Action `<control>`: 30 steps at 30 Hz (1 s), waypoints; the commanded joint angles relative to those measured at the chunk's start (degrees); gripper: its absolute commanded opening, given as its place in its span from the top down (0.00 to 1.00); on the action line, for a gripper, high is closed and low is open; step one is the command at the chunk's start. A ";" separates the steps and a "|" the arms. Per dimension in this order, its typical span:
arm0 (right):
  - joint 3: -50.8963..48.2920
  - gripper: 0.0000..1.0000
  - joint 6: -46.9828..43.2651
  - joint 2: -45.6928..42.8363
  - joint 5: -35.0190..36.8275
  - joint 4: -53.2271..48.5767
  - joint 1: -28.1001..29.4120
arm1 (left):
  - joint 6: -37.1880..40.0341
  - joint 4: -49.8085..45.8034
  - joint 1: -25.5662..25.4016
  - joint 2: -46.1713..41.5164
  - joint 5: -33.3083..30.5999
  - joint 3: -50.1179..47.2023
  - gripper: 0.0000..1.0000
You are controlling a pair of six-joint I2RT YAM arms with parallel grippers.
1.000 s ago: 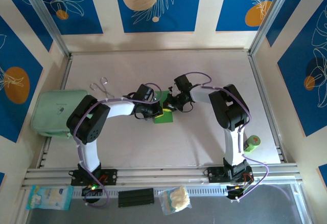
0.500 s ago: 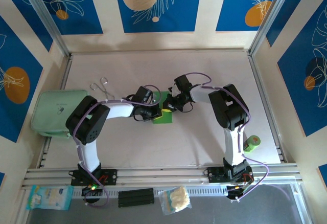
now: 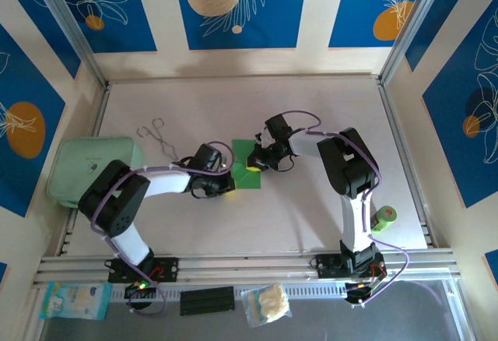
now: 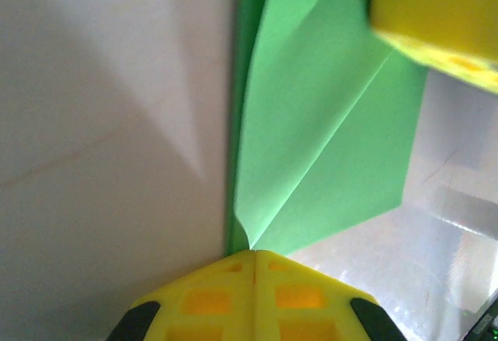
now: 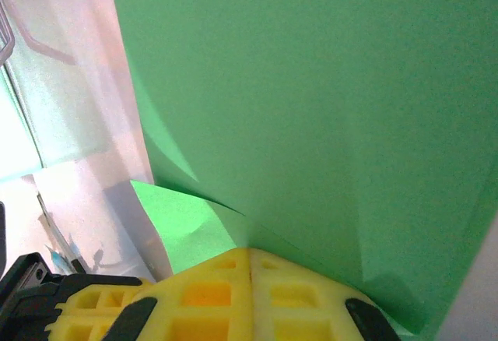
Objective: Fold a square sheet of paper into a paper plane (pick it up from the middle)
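The square sheet of paper point(image 3: 243, 152) lies near the middle of the counter point(image 3: 311, 107), just left of centre in the top view. It is already partly folded, so its green outline is taller than it is wide. Its long axis runs from the upper part of the frame down towards the arm bases, leaning slightly to the right at the bottom.

The left gripper point(image 3: 226, 188) sits at the sheet's lower left corner, reaching in from the left. The right gripper point(image 3: 251, 167) comes in from the upper right and sits over the middle of the sheet.

In the left wrist view the left gripper point(image 4: 253, 257) is clenched, its yellow fingers meeting at bottom centre. The sheet point(image 4: 327, 138) fans upward and to the right from that seam. A sharp crease runs diagonally across it, and a darker under-layer shows along its left edge. The paper's tip curls into the closed fingertips and looks pinched there. A yellow finger point(image 4: 436, 14) of the other gripper rests on the sheet in the upper right corner.

In the right wrist view the right gripper point(image 5: 250, 254) is also clenched. The sheet point(image 5: 311, 84) spreads up from its tips, puckered where it is grasped.
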 commanded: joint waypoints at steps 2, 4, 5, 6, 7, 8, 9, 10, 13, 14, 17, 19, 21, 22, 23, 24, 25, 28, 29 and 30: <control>-1.22 1.00 -1.57 4.17 6.63 -5.74 -0.90 | 0.23 -9.10 -0.09 -2.66 -2.52 -2.15 0.96; -0.86 1.00 -1.51 3.50 5.61 -5.68 -0.83 | 0.19 -8.91 -0.05 -3.90 -2.06 -0.16 0.94; -0.66 1.00 -1.40 3.11 4.87 -5.52 -0.81 | 0.12 -8.56 -0.06 -4.24 -1.61 0.93 0.94; -0.12 1.00 -1.20 2.63 4.15 -5.40 -0.77 | 0.11 -8.13 -0.05 -4.36 -1.19 2.29 0.93; 0.68 1.00 -0.82 1.98 2.92 -5.54 -0.70 | 0.03 -7.86 -0.04 -4.39 -0.87 3.53 0.92; 1.49 1.00 -0.47 1.33 1.78 -5.91 -0.61 | 0.02 -7.63 -0.03 -4.23 -0.57 4.74 0.91; 2.07 0.98 0.29 0.34 0.79 -6.01 -0.61 | 0.10 -7.53 -0.05 -3.86 -0.75 5.95 0.90; 2.20 0.97 1.13 -0.74 -0.11 -5.65 -0.59 | 0.08 -7.51 0.00 -3.34 -1.03 7.29 0.89; 2.57 0.89 3.60 -3.87 -2.27 -4.48 -0.55 | 0.28 -7.51 0.00 -0.65 -2.35 10.66 0.88; 2.58 0.86 4.47 -4.85 -2.51 -4.24 -0.67 | 0.24 -7.47 0.02 0.28 -2.56 11.70 0.88; 2.17 0.83 6.85 -7.62 -2.42 -3.90 -1.10 | 0.15 -7.24 0.09 3.97 -2.56 15.09 0.88; 1.35 0.80 8.96 -9.34 -0.70 -4.47 -1.60 | 0.91 -7.78 0.03 5.79 -2.93 17.03 0.91; -0.36 0.77 11.14 -10.66 0.78 -4.54 -2.44 | 1.60 -9.01 0.19 7.08 -4.43 18.79 0.93; -1.40 0.74 12.31 -11.28 1.55 -4.29 -2.74 | 1.85 -9.58 0.21 7.53 -5.39 19.60 0.94; -2.23 0.73 13.09 -11.69 2.07 -4.10 -3.00 | 1.97 -9.86 0.22 7.88 -6.28 20.14 0.95; -3.08 0.71 13.78 -12.00 2.66 -3.91 -3.21 | 2.04 -9.97 0.28 8.24 -7.05 20.48 0.95; -3.53 0.70 14.30 -12.09 2.93 -3.82 -3.28 | 2.12 -9.76 0.39 8.61 -7.46 20.81 0.95; -4.17 0.67 15.56 -11.76 3.38 -3.95 -3.17 | 1.83 -9.54 0.60 9.76 -8.35 21.09 0.96; -4.27 0.66 15.99 -11.57 3.41 -3.91 -3.19 | 1.76 -9.43 0.62 10.00 -8.52 21.04 0.96; -4.44 0.66 16.46 -11.40 3.68 -3.91 -3.07 | 1.59 -9.38 0.65 10.24 -8.77 20.98 0.97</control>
